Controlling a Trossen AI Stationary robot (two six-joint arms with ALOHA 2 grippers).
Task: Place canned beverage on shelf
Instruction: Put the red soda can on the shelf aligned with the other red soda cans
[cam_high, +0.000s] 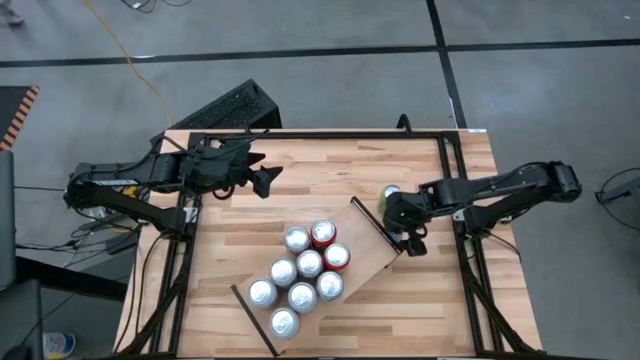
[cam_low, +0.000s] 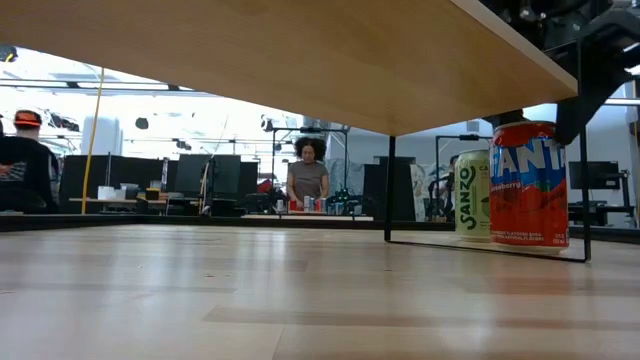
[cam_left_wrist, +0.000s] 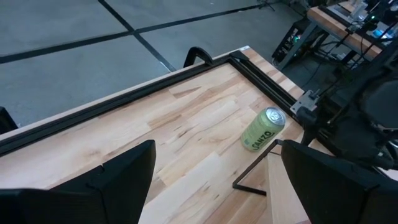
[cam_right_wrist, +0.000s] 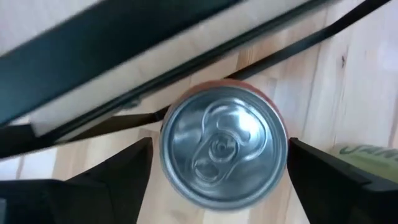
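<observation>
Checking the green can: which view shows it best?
Left wrist view: the green can whole, unobstructed. Low: the red can overlaps it. High: a sliver beside the right gripper. Right wrist: just an edge.

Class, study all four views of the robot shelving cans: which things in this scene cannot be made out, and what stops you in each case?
- Red Fanta can: in the high view the right claw and arm cover it.
- Cans on the shelf: the low view shows the board only from below, so none appear.
- Green can: cut off by the right wrist picture's edge.
- Claw-to-can contact: the right wrist view shows open fingers flanking the can top, touching or not unclear.
</observation>
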